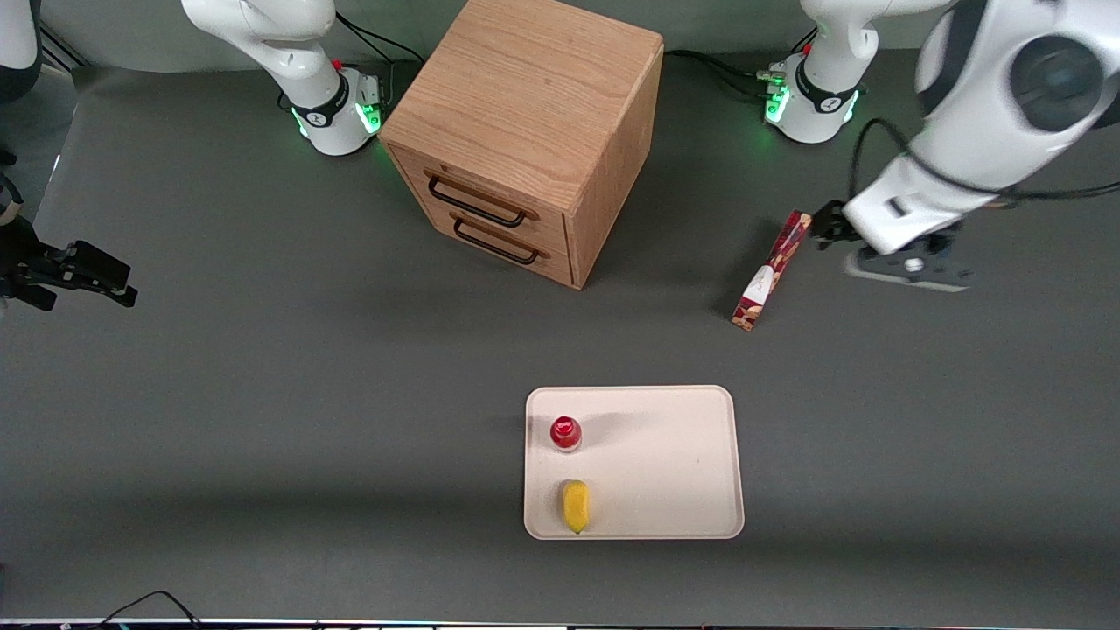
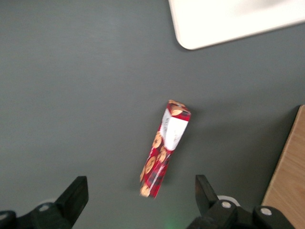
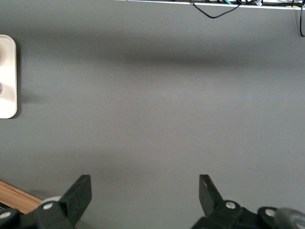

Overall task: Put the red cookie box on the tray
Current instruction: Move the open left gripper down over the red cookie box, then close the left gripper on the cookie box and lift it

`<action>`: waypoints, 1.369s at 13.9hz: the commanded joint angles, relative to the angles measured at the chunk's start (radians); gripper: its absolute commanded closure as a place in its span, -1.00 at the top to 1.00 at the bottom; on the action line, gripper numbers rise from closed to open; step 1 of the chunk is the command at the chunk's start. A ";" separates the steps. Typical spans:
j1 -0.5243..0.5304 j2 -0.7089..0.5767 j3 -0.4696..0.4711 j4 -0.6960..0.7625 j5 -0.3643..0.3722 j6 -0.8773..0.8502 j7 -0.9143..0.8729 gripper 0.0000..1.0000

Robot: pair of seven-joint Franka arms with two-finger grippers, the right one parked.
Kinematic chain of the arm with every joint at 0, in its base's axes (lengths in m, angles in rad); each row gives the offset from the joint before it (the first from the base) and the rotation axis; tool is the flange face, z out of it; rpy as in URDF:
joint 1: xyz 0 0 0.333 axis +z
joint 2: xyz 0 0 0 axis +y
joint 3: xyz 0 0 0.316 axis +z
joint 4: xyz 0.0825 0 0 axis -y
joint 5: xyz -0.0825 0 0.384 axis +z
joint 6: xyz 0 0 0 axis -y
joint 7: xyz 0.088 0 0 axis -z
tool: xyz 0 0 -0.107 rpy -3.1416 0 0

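Left wrist view: hand (image 2: 141, 200) wide open above red cookie box (image 2: 164, 148), not touching; tray (image 2: 228, 21) apart.

The red cookie box (image 1: 772, 270) (image 2: 164, 148) is long, thin, dark red with a white patch and tan cookie pictures; it stands on its narrow long edge on the grey table, farther from the front camera than the tray (image 1: 691, 464) (image 2: 228, 24) and apart from it. The tray is cream, rectangular, round-cornered, low-rimmed, lying flat. The gripper (image 1: 831, 229) (image 2: 143, 202) hovers open at the box's farther end
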 commanded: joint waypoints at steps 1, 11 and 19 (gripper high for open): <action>0.002 -0.035 -0.022 -0.206 0.005 0.177 0.087 1.00; -0.005 0.010 -0.072 -0.610 0.009 0.702 0.198 1.00; -0.005 0.104 -0.068 -0.641 0.020 0.835 0.198 1.00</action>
